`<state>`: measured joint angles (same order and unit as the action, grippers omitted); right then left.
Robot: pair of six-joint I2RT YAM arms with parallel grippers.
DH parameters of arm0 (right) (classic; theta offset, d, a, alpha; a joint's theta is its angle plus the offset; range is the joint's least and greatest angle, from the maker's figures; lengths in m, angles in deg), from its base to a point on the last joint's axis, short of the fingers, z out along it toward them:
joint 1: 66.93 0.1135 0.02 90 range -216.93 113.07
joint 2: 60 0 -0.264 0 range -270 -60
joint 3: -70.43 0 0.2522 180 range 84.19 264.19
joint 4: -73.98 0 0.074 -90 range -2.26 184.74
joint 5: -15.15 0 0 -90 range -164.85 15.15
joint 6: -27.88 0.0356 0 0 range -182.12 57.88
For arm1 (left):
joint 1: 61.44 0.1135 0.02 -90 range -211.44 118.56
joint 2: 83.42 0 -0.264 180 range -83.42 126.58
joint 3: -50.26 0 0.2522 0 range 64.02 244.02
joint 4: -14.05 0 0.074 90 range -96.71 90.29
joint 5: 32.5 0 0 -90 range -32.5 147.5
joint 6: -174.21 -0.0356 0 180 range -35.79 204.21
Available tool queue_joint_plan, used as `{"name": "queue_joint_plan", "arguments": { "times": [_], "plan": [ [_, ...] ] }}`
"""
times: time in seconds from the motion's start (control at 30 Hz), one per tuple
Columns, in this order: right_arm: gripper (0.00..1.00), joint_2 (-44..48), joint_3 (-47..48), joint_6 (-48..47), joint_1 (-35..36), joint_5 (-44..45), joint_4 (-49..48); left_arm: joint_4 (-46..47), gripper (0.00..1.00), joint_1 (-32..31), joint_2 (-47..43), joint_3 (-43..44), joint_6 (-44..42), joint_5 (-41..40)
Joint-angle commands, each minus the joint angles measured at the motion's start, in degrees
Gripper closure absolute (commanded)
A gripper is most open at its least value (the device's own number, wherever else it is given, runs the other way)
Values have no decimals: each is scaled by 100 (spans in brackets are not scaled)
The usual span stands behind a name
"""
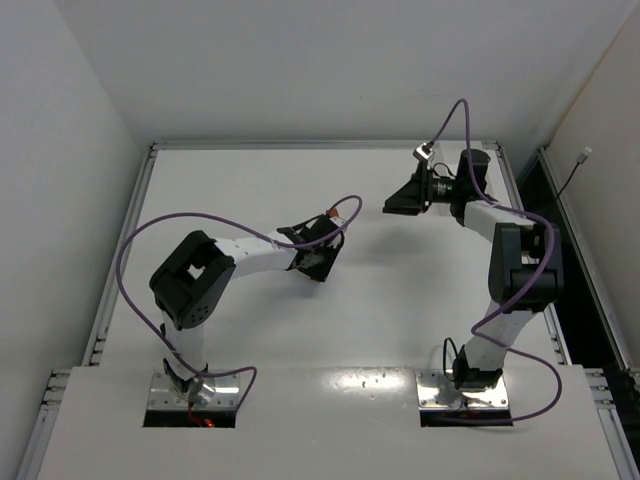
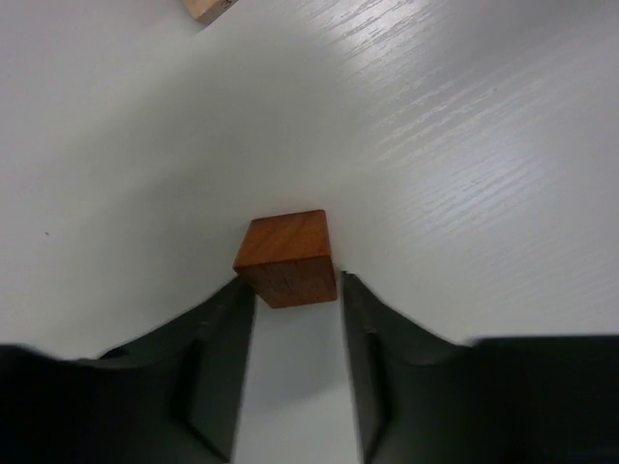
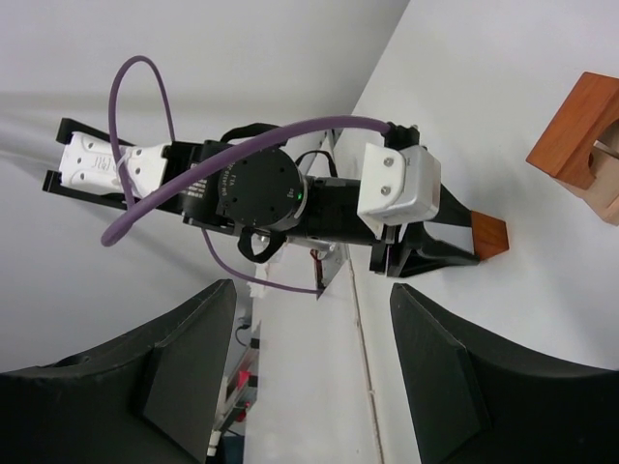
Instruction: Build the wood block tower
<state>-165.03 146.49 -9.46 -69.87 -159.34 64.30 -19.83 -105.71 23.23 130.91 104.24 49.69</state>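
You had the left gripper [image 2: 297, 290] pinching a reddish cube [image 2: 287, 246] at the table [image 2: 464, 145], the right gripper [image 3: 309, 300] raised with fingers spread and empty, and a second reddish block [image 3: 575, 130] stacked on a pale block [image 3: 607, 198] nearby.

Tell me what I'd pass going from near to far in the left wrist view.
left gripper → reddish-orange cube between its fingertips → bare white table → pale tan block, cut off at the top edge.

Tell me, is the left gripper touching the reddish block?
Touching. The left wrist view shows the reddish block wedged in the left gripper, both fingers meeting its sides without a visible gap.
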Motion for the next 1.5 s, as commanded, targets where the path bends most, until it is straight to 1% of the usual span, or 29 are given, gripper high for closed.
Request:
{"name": "queue_joint_plan", "arguments": {
  "times": [0.0,0.1,0.13,0.27,0.37,0.4,0.43,0.47,0.5,0.53,0.6,0.63,0.7,0.73,0.77,0.83,0.87,0.93,0.97,1.0,1.03,1.07,1.1,1.13,1.23,1.3,1.33,1.37,1.47],
  "plan": [
    [38,255,-25,-169,-31,-604,-187,210,68,-3,14,87,62,-71],
    [38,308,-78,-169,-31,-604,-187,210,90,50,14,149,62,-71],
    [38,308,-78,-169,-31,-552,-239,210,100,50,14,149,62,-71],
    [41,378,-219,-169,-31,-175,-109,140,100,112,-267,341,-7,43],
    [43,571,-377,-641,30,151,872,87,100,164,-767,395,-183,402],
    [43,711,-377,-1487,83,578,1477,148,100,164,-925,464,-253,664],
    [43,782,-238,-2131,83,965,3258,149,100,164,-1075,465,-254,772],
    [43,861,-114,-2764,83,1987,4041,218,100,164,-1363,543,-324,894],
    [43,949,96,-3710,196,2511,4580,219,100,164,-1488,614,-324,1061],
    [43,1028,193,-4102,249,3003,5081,219,100,217,-1602,614,-324,1472],
    [41,1230,317,-4640,311,3814,5630,595,100,392,-1928,614,-324,2140],
    [41,1309,370,-4642,312,4287,5727,649,100,445,-1998,667,-324,2596],
    [41,1362,501,-4695,251,4449,5728,702,100,524,-2069,772,-394,2811],
    [41,1363,502,-4695,172,4398,5589,763,100,586,-2069,825,-464,2986],
    [41,1363,650,-4695,171,3997,5379,903,100,769,-2069,825,-517,3579],
    [39,1258,826,-4695,171,3486,5175,1000,100,981,-2069,956,-466,4092],
    [39,1205,1019,-4695,171,2857,5035,1097,100,1208,-1939,957,-413,4747],
    [39,986,1204,-4634,171,1951,4648,1580,100,1438,-1789,957,-1,5436],
    [39,898,1388,-4564,171,1675,4490,1747,100,1543,-1675,957,183,6083],
    [39,819,1468,-4450,171,1464,4158,1966,100,1736,-1404,1009,359,6377],
    [39,818,1469,-4249,171,1113,3902,2203,100,1833,-1288,1010,848,6685],
    [39,731,1539,-3855,171,953,3656,2658,100,1921,-1235,749,1288,7157],
    [39,660,1591,-3686,223,813,3288,3915,100,2114,-1234,537,1763,7328],
    [39,660,1592,-3563,224,611,3137,4546,100,2185,-1234,344,2724,7468],
    [41,712,1470,-3316,381,355,2881,5901,100,2309,-1111,61,3611,7865],
    [41,791,1329,-3315,540,302,2819,6535,100,2370,-927,0,4374,8040],
    [41,939,1267,-3315,592,249,2758,7461,100,2370,-875,-1,4734,8041],
    [42,941,1145,-3315,593,249,2757,7861,100,2370,-874,-79,5338,8041],
    [42,1081,951,-3079,769,188,2478,8102,100,2370,-804,-19,5493,8041]
  ]
}}
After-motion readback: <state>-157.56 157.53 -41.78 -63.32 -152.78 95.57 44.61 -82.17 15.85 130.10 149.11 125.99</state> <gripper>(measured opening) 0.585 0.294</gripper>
